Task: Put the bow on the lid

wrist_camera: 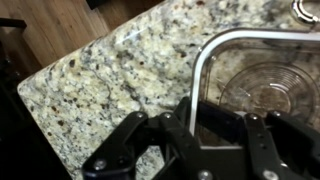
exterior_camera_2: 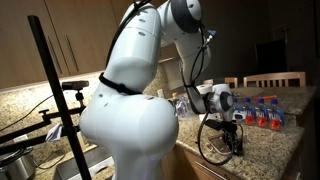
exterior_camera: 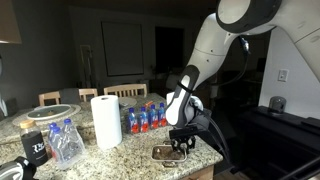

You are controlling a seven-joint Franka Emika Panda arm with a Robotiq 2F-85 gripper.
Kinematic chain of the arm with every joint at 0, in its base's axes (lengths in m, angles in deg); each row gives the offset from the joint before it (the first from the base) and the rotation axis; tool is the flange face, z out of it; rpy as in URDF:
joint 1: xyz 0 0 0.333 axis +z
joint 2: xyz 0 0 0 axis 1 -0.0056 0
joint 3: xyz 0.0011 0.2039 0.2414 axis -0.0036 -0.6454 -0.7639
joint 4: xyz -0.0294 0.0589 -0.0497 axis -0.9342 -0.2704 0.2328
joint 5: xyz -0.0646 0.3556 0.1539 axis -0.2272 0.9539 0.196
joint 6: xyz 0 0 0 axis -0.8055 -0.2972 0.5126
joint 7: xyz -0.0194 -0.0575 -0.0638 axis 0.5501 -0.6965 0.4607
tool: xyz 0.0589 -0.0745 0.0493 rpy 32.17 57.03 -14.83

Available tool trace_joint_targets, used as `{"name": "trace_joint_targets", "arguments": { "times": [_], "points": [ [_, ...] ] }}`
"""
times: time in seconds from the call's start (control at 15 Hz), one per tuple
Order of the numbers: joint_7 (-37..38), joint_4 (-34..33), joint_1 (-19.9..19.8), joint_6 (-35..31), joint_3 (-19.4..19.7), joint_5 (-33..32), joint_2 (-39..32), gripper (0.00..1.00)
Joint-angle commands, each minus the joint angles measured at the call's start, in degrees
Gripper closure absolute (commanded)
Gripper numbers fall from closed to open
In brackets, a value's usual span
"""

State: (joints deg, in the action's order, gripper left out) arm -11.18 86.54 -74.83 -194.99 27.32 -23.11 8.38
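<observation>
— Granite worktop (wrist_camera: pixel 100 80), speckled. What sits on it?
— A clear tub (wrist_camera: pixel 255 85), upright, filling the wrist view towards 3 o'clock. In an exterior view it lies near the counter's front edge, at about 4 o'clock from the paper towel roll (exterior_camera: pixel 106 120). The water bottles (exterior_camera: pixel 146 118) stand behind it at 11 o'clock.
— And the gripper (wrist_camera: pixel 220 140)?
— It points straight down at 6 o'clock in the wrist view. Its jaws are closing on the tub's wall, one finger inside and one outside.
</observation>
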Motion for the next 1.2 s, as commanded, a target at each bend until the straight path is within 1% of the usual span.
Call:
{"name": "trace_joint_targets", "arguments": {
  "times": [0.0,0.07,0.27,0.53,0.67,0.73,0.93,1.13],
  "points": [
    [-2.25,1.62,-1.05,-0.73,-3.57,4.02,4.05,0.95],
    [-2.34,1.22,-0.78,-0.50,-4.27,4.34,4.32,0.94],
    [-2.36,-0.50,0.89,1.10,-6.18,3.56,3.82,0.94],
    [-1.27,-3.54,4.58,2.80,-7.26,1.64,1.47,0.94],
    [-0.67,-4.76,6.96,3.01,-7.41,0.59,1.20,0.93],
    [0.30,-5.34,8.76,2.83,-6.97,-0.56,1.36,0.93],
    [2.06,-7.71,13.83,2.39,-6.05,-5.47,1.89,0.93],
    [3.00,-11.32,17.55,2.44,-6.07,-9.18,0.91,0.93]
  ]
}}
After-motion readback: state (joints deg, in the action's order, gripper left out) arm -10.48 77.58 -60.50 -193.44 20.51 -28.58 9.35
